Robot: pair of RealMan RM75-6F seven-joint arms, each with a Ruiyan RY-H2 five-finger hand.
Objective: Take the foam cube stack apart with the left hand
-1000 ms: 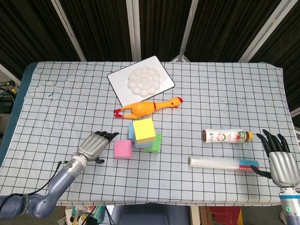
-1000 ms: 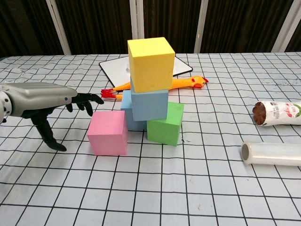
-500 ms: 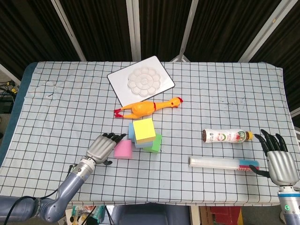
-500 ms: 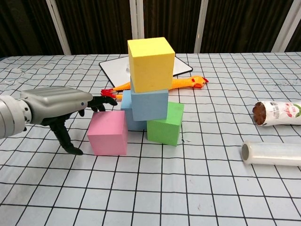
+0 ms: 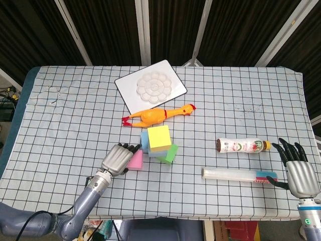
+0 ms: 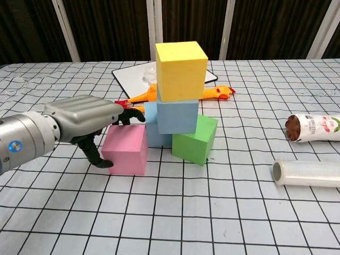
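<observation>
The foam stack stands mid-table: a yellow cube (image 6: 180,64) on a blue cube (image 6: 178,116), which sits on a green cube (image 6: 195,141) and a second blue cube (image 6: 158,134) behind. A pink cube (image 6: 127,154) stands against the stack's left side. My left hand (image 6: 87,119) lies over the pink cube, its fingers curled over the far top edge and its thumb at the cube's near left edge. In the head view the left hand (image 5: 119,159) covers part of the pink cube (image 5: 136,161). My right hand (image 5: 300,170) rests at the table's near right corner, fingers spread, holding nothing.
A yellow rubber chicken (image 5: 158,114) lies just behind the stack, with a white paint palette (image 5: 150,90) further back. To the right lie a bottle (image 5: 243,146) and a roll of clear film (image 5: 238,175).
My left hand has moved right onto the pink cube and closed over it. The pink cube and the whole stack have shifted to the right; the green cube has turned slightly.
</observation>
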